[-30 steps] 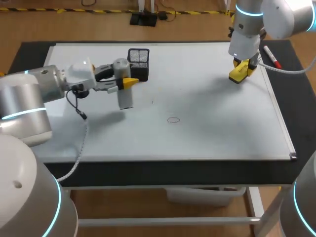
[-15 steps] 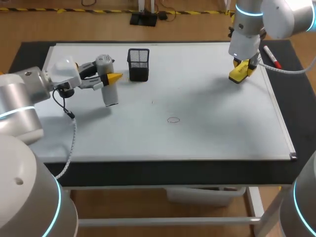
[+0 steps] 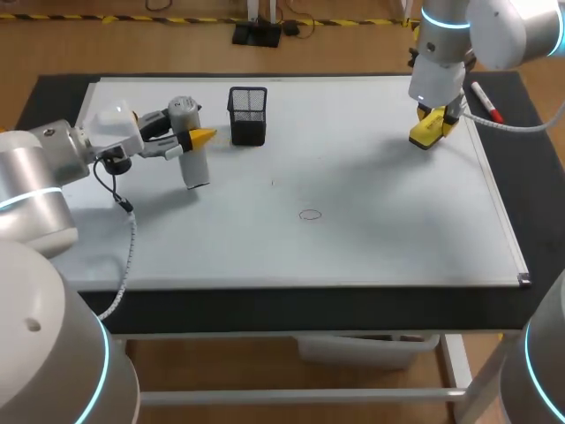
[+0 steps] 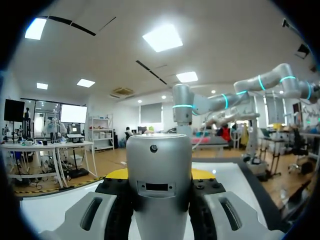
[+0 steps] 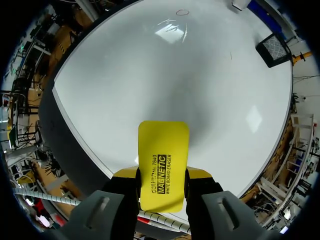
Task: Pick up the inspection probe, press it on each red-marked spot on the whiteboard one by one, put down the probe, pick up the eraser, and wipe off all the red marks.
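The silver cylindrical probe [image 3: 191, 150] is held upright, its lower end in the air above the whiteboard [image 3: 353, 238], left of the black mesh cup. My left gripper [image 3: 196, 141] is shut on it from the side. In the left wrist view the probe [image 4: 159, 185] fills the space between the fingers of the left gripper [image 4: 159, 175]. At the board's far right my right gripper [image 3: 432, 129] is shut on the yellow eraser [image 3: 426, 132], held just above the surface. In the right wrist view the eraser [image 5: 163, 165] sticks out ahead of the right gripper [image 5: 162, 182]. A faint small ring mark [image 3: 309, 215] lies mid-board.
A black mesh cup [image 3: 248, 115] stands at the back of the board, just right of the probe; it also shows far ahead in the right wrist view as the mesh cup [image 5: 274, 48]. A red-capped marker [image 3: 487, 102] lies off the board's right edge.
My left gripper has carried the probe left and slightly back, from in front of the mesh cup to its left side. The right arm and eraser have not moved.
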`<state>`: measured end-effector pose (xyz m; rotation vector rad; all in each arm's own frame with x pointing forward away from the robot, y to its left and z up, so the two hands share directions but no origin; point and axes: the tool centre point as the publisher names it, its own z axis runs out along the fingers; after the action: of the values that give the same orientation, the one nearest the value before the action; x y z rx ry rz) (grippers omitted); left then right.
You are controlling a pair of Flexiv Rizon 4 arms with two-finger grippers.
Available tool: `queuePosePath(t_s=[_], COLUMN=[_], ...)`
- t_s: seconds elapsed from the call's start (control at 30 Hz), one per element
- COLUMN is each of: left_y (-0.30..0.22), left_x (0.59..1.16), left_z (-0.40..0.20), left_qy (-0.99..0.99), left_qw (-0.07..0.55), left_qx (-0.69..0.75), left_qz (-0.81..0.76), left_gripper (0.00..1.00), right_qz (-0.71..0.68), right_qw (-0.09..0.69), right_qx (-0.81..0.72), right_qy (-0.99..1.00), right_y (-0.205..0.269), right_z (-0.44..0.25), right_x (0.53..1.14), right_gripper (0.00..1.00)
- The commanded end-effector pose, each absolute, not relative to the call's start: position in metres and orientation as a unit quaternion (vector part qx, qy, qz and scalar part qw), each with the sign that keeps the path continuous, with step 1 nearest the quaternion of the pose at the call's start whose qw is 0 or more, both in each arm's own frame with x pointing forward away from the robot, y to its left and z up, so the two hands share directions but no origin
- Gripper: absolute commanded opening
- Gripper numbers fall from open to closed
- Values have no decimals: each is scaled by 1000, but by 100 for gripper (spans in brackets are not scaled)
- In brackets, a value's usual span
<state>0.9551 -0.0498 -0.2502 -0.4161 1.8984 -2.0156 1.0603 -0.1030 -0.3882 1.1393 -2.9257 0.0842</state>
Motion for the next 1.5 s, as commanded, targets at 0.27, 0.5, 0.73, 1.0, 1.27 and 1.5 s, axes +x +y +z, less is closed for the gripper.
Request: queuePosePath(t_s=[0.27,0.5,0.73,1.0,1.27,1.5], left_y=[-49,-49,-49,-49,-49,-49], left_x=[955,955,955,955,955,955], left_z=[-250,-250,-250,-250,-250,-250], left_qy=[668,668,668,668,668,668], left_qw=[170,170,170,170,170,170], left_qx=[-146,-146,-146,-146,-146,-146], left_qz=[-710,-710,-710,-710,-710,-710], left_gripper=[0,0,0,0,0,0], right_qz=[28,32,23,11,18,17], right_qw=[2,3,-14,-18,-10,-6], right_qx=[364,382,417,462,523,572], right_qy=[-931,-923,-909,-887,-852,-820], right_y=[-103,-78,-46,0,52,104], right_z=[-387,-390,-385,-383,-384,-391], right_x=[1061,1051,1029,995,961,932], right_gripper=[0,0,0,0,0,0])
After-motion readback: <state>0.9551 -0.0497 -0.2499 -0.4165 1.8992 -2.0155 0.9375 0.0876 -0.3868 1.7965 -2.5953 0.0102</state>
